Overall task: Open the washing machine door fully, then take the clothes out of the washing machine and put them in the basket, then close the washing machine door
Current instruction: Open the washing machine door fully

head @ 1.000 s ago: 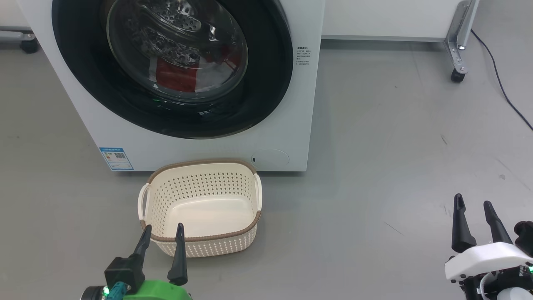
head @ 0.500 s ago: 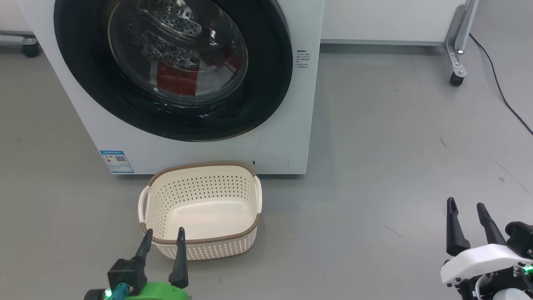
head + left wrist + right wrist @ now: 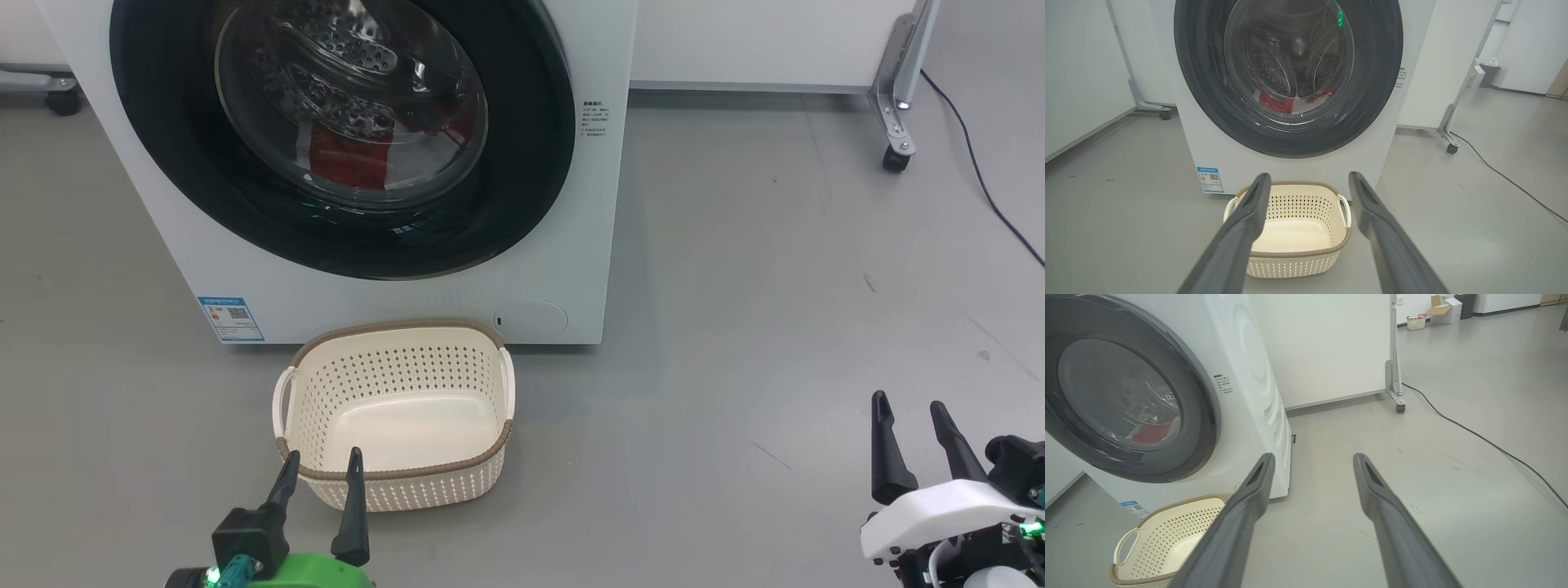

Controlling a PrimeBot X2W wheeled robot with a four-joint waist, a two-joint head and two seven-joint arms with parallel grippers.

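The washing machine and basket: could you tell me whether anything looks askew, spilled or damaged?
Nothing stands out. The door is shut with the clothes inside, and the basket stands upright and empty before the machine.

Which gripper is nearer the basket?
The left gripper, on the green wrist, sits just in front of the basket; the right gripper, white-cased, stands far off over the floor.

No readable wording anywhere. The blue sticker (image 3: 231,318) sits low left on the washing machine (image 3: 588,245) front and carries a QR code (image 3: 237,312); its print is too small. The small text block (image 3: 595,119) right of the washing machine door (image 3: 522,163) is possibly Chinese characters, illegible.
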